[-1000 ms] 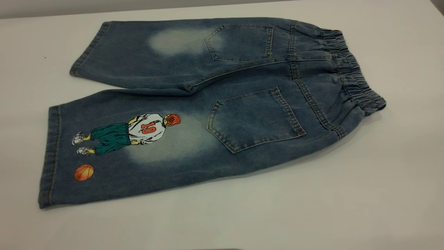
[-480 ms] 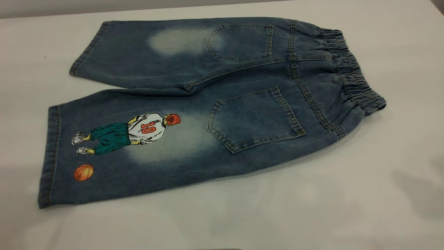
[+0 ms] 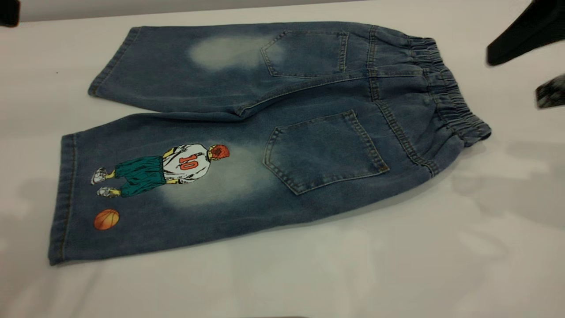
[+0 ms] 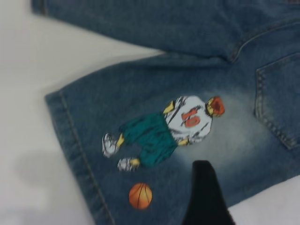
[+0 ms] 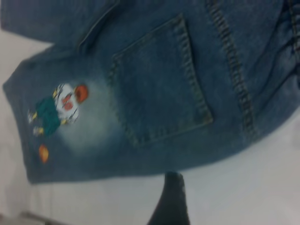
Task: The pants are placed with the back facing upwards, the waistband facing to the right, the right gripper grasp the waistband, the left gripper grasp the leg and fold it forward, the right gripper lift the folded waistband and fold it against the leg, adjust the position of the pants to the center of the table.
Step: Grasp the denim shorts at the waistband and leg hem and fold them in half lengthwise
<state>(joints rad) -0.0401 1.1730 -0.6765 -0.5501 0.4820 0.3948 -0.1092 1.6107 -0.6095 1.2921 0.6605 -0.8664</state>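
Note:
The pants [image 3: 273, 137] lie flat on the table [image 3: 397, 265], back up, two patch pockets showing. The gathered waistband [image 3: 450, 95] is at the right. The printed leg [image 3: 145, 190] with the number 10 player lies nearest, its hem at the left. My right gripper [image 3: 521, 70] hangs in the air beyond the waistband at the upper right, open and holding nothing. One of its fingers [image 5: 171, 199] shows over bare table beside the pants. My left gripper [image 3: 9, 12] is only a dark edge at the top left corner. One finger [image 4: 204, 197] hovers above the printed leg [image 4: 154, 140].
Bare white tabletop surrounds the pants on all sides, widest at the front and right. Soft arm shadows fall on the table at the front and right. The table's far edge [image 3: 265, 8] runs close behind the plain leg [image 3: 190, 66].
Both grippers have come into the exterior view, the right at the upper right and the left at the top left corner. Their shadows have spread over the table. The pants have not moved.

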